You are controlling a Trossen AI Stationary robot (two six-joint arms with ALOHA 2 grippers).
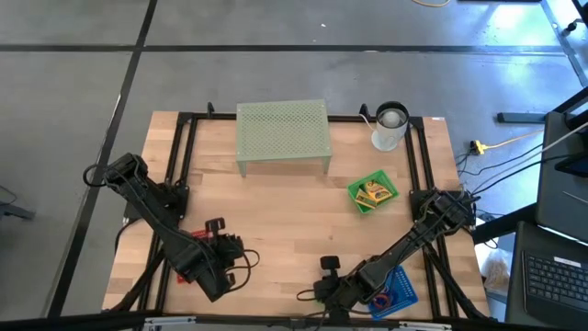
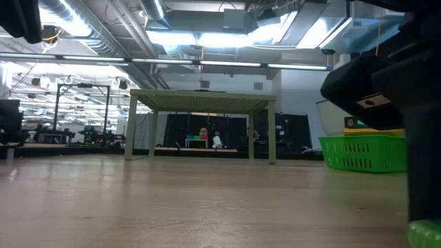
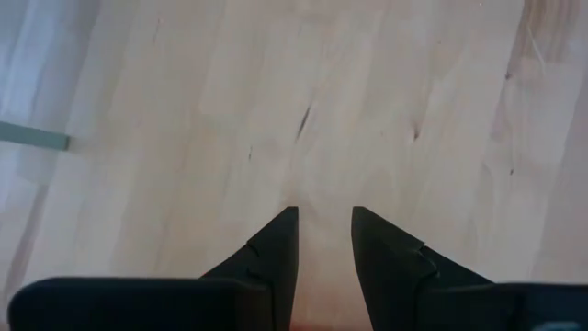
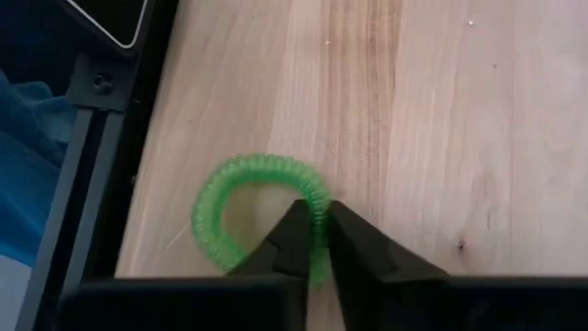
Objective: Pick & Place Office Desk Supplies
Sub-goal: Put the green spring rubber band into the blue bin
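Lying flat on the wooden worktop (image 4: 441, 110) near its front edge, a green coiled ring (image 4: 241, 207) sits just beside the dark frame rail (image 4: 96, 156) that borders the boards. The right tool (image 4: 312, 225) is down on it, its two dark fingers (image 4: 363, 248) drawn close together with one side of the ring's coil pinched between their tips; the rest of the loop curves away on the wood. In the low view a bit of that green (image 2: 426, 233) shows at the foot of the dark right arm (image 2: 386, 89).

From overhead, the right tool (image 1: 323, 287) is low at the front middle of the worktop, its arm reaching back toward the right rear. Just beside that arm at the front right is a blue tray (image 1: 401, 292) holding small red and blue rings. Farther back on the right stands a green tray (image 1: 372, 192) with yellow items inside, and behind it a clear cup (image 1: 390, 127) near the back edge. A pale green mesh riser (image 1: 282, 133) stands at the back centre.

The left tool (image 3: 324, 230) hangs over bare wood at the front left, its fingers (image 3: 276, 244) parted with a narrow gap and nothing between them; in the overhead view it (image 1: 217, 241) sits well apart from the ring.
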